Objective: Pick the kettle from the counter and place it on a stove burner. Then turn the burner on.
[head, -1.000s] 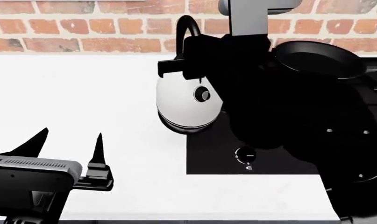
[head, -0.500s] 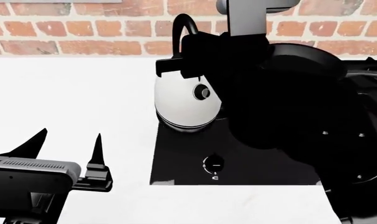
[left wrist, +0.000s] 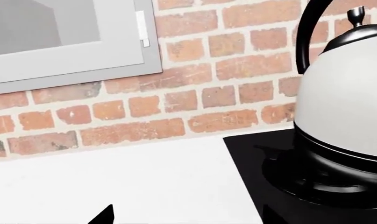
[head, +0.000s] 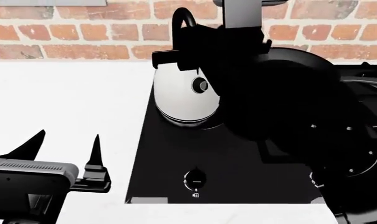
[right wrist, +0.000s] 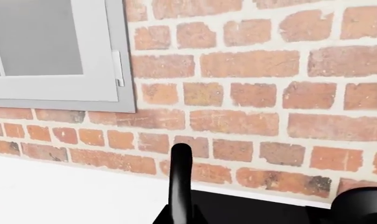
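The white kettle (head: 185, 99) with its black arched handle (right wrist: 180, 179) is over the black cooktop's back left corner. My right gripper (head: 175, 58) is shut on the handle near its top, and its fingers (right wrist: 179, 217) close around the bar in the right wrist view. In the left wrist view the kettle (left wrist: 345, 93) stands upright over a round black stove burner (left wrist: 313, 179); I cannot tell whether it touches it. My left gripper (head: 67, 140) hangs open and empty over the white counter (head: 63, 93), well left of the kettle.
A burner knob (head: 195, 178) sits near the cooktop's (head: 169, 154) front edge. My right arm hides much of the stove, with a black frying pan (head: 300, 58) behind it. A brick wall (left wrist: 207, 93) and a grey window frame (left wrist: 63, 42) stand behind the counter.
The view has slid right along the counter. The kettle, still held by my right gripper, went from straddling the cooktop's left edge to fully over the cooktop. The left arm has not moved.
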`<state>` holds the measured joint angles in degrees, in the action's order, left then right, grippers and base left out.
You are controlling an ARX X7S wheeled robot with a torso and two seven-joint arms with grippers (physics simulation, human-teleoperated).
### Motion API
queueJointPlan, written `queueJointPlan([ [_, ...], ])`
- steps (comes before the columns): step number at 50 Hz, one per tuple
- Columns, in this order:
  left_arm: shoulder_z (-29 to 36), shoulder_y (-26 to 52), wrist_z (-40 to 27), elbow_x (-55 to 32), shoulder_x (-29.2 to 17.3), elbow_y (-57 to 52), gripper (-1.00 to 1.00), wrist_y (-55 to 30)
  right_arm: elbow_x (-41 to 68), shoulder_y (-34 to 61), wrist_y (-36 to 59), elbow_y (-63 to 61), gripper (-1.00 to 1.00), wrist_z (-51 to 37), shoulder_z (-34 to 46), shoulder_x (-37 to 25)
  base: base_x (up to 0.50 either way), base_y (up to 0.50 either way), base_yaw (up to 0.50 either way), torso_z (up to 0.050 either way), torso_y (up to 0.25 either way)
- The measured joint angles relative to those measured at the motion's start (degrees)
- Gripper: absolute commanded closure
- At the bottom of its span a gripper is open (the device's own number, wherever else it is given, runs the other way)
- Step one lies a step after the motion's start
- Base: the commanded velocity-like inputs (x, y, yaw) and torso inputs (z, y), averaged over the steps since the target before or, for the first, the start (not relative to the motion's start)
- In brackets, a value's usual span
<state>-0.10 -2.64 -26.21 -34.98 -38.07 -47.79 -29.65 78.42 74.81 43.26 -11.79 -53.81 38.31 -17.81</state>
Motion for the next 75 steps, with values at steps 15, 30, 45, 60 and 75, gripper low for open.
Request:
queueJointPlan([
  [15,-0.93,-1.06,-0.08,-0.39,-0.25,0.31,-1.0,0.61,-5.05,6.32,-2.41,12.79,1.0,3.24,0.68,4.34,0.0,0.0,0.0,0.0,0.001],
  [30,-0.89,-0.8,-0.02,-0.59,-0.45,1.36,-1.0,0.5,-10.14,10.42,-6.34,29.17,1.0,9.12,2.11,8.71,0.0,0.0,0.0,0.001,0.001],
  [45,-0.51,-0.55,0.11,-0.48,-0.39,2.43,-1.0,0.65,-12.18,11.51,-8.93,40.85,1.0,13.11,3.07,11.52,0.0,0.0,0.0,0.0,0.001],
  [60,-0.1,-0.62,0.4,-0.15,-0.12,3.49,-1.0,1.31,-13.53,11.04,-10.71,47.89,1.0,16.12,4.77,13.34,0.0,0.0,0.0,0.0,0.001],
  [75,0.61,-0.19,0.73,0.14,0.18,4.59,-1.0,1.71,-14.19,10.49,-12.53,52.76,1.0,18.17,5.93,14.6,0.0,0.0,0.0,0.001,0.001],
])
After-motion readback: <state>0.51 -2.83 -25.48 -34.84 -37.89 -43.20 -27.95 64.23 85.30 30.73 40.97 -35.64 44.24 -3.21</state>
